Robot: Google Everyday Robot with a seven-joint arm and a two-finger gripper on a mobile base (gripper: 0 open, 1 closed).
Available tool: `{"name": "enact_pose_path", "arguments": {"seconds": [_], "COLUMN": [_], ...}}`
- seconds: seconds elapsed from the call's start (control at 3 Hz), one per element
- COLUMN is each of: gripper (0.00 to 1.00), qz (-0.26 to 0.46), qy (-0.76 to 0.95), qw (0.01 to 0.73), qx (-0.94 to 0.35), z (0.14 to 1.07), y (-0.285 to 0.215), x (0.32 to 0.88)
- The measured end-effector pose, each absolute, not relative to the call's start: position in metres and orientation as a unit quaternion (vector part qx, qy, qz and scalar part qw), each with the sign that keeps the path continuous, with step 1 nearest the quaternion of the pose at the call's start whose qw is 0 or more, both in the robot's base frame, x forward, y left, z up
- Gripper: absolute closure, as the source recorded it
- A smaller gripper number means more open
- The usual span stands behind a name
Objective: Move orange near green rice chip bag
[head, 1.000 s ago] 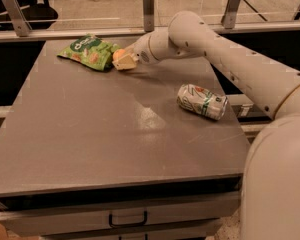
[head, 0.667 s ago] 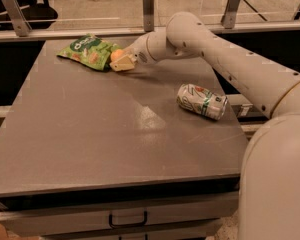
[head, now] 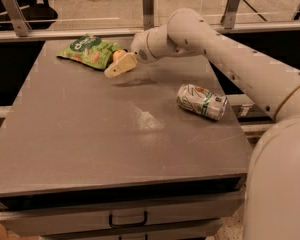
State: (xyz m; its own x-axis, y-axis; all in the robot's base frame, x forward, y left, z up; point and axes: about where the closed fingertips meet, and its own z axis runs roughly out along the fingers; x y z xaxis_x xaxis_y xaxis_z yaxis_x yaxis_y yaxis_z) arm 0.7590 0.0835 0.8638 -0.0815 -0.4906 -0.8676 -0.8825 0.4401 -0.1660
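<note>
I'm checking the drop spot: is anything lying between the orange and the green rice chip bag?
Nothing visible does. The orange sits at the edge of the green rice chip bag, the gripper just in front of it; the can lies far off.

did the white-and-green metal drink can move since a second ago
No: the can lies where it did, by the grey table's right edge. Gripper beside the small round orange.
</note>
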Motion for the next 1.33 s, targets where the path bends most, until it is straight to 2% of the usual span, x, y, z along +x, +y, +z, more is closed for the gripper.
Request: {"name": "enact_pose_path", "arguments": {"seconds": [0.33, 1.0, 1.33], "gripper": [0.0, 0.0, 0.0], "qz": [0.199, 0.146, 0.118], "qy": [0.685, 0.599, 0.601], "qw": [0.485, 0.563, 0.574], "qx": [-0.505, -0.55, -0.543], "z": [0.898, 1.032, 1.044], "y": [0.079, 0.032, -0.004], "x": [0.737, 0.624, 0.616]}}
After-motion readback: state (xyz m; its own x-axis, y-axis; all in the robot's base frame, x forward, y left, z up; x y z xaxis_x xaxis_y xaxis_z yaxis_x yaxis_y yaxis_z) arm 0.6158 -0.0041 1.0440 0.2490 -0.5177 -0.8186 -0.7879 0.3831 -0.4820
